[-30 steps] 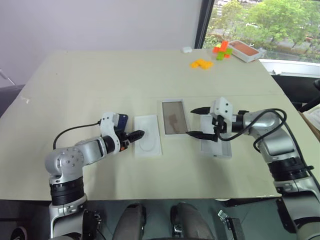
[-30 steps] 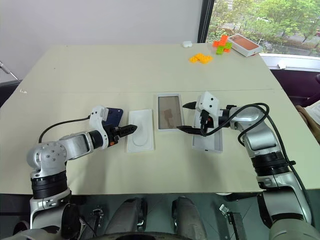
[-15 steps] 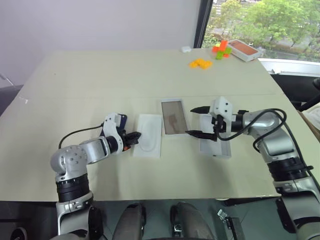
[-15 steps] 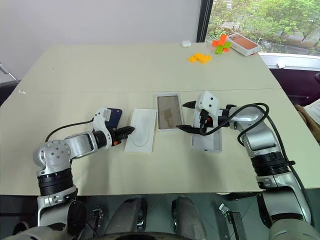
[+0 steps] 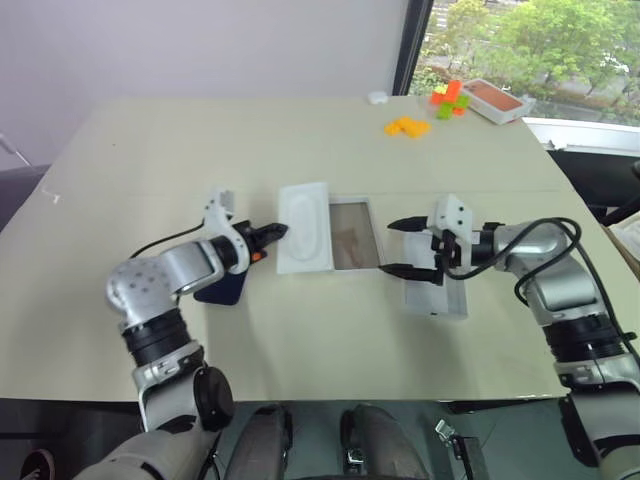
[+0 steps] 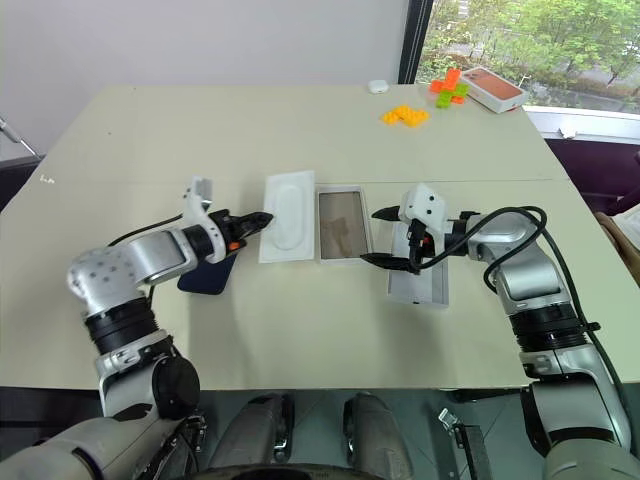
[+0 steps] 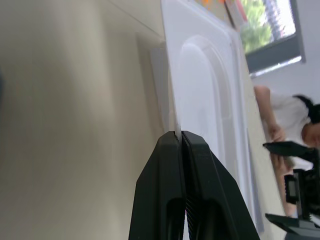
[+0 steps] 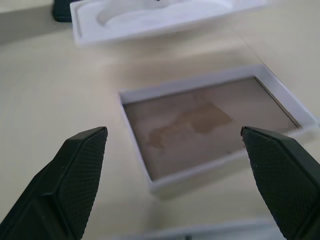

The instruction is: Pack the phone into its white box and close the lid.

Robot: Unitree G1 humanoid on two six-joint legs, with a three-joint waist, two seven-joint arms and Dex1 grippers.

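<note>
Left gripper point(image 5: 276, 232): fingers clenched on the near edge of the white insert point(image 5: 305, 226), lifted off the desk point(image 5: 300, 330). Phone point(image 5: 224, 288): under the left forearm, nearest that arm. White box point(image 5: 351, 234): long axis away from robot, just beside right gripper point(image 5: 402, 247), fingers released. Lid point(image 5: 434, 290): below it.

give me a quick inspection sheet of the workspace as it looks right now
surface: beige table, seam across the middle
white box: open, brownish floor bare, flat on table
phone: dark, on table under left arm, outside the box
lid: white, lies beside the box under right arm
clutter: white insert with oval recess; orange blocks; orange-topped box at far corner
left gripper: shut on white insert's edge, insert lifted
right gripper: open, over the box's edge
cables: black cable on left arm, another on right
surroundings: window, trees; a person seated beyond
</note>
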